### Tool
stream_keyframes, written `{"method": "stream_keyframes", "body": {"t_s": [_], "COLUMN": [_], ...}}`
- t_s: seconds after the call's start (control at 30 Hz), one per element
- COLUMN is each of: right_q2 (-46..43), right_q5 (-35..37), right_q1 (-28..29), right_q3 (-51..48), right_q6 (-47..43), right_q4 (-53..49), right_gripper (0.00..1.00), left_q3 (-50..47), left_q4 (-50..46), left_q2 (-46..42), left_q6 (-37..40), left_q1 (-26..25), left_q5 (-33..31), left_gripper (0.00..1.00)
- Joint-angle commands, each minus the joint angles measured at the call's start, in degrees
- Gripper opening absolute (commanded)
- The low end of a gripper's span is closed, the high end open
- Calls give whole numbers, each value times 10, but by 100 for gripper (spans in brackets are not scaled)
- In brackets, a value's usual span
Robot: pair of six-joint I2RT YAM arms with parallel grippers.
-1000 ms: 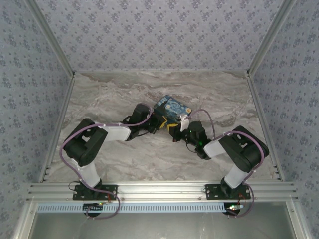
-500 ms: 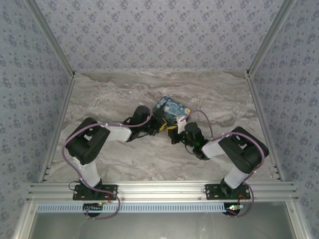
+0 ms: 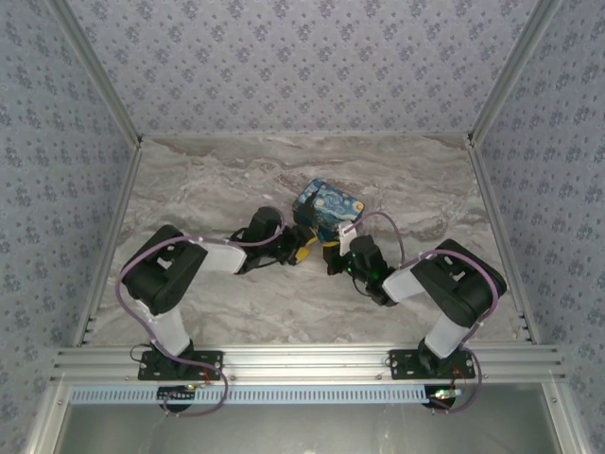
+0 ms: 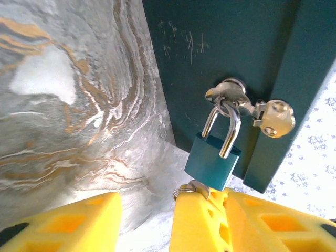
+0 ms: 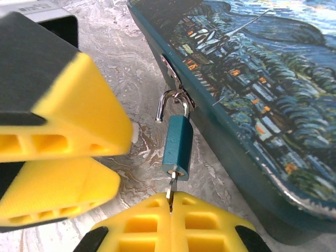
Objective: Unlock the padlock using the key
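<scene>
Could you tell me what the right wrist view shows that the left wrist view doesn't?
Right wrist, not left: the box's starry-night painted lid and the thin dark key entering the base of the small blue padlock, pinched by the right gripper. Left wrist, not right: pale floral wallpaper past the box's edge. Both: the padlock's pale metal shackle, the grey marble tabletop.

padlock (image 5: 177,148): matt teal-blue painted body, bright polished metal shackle | key (image 5: 170,190): dull metal | box (image 5: 273,89): glossy printed lid, matt dark teal side | hasp (image 4: 231,94): shiny metal | counter (image 4: 63,121): smooth marble-look surface | right tool (image 5: 171,207): matt yellow plastic
</scene>
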Motion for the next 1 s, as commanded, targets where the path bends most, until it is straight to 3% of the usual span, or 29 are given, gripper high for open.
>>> {"method": "stream_keyframes", "body": {"t_s": [0.0,0.27,0.47,0.67,0.9,0.97], "right_q2": [9,0,-10,-17,-40,-52], "right_q5": [0,-15,-44,-48,-42,-31], "right_q1": [-5,-22,-44,-67,-85,-88], "right_q3": [-11,-37,-39,-60,-68,-74], "right_q6": [34,106,186,267,285,288], "right_q4": [20,63,37,17,-28,-41], "right_gripper": [0,0,0,0,0,14], "left_q3": [3,26,66,84,95,99], "left_q4": [-40,-117,-180,-186,-185,-187], "left_q2": [-55,-124,-145,-140,-125,-119], "left_q6": [34,95,146,153,165,171], "left_q1": [16,65,89,98,104,107], "left_q5": [-11,-23,-45,-44,-39,-37], "left_gripper": [59,66,68,69,69,69]}}
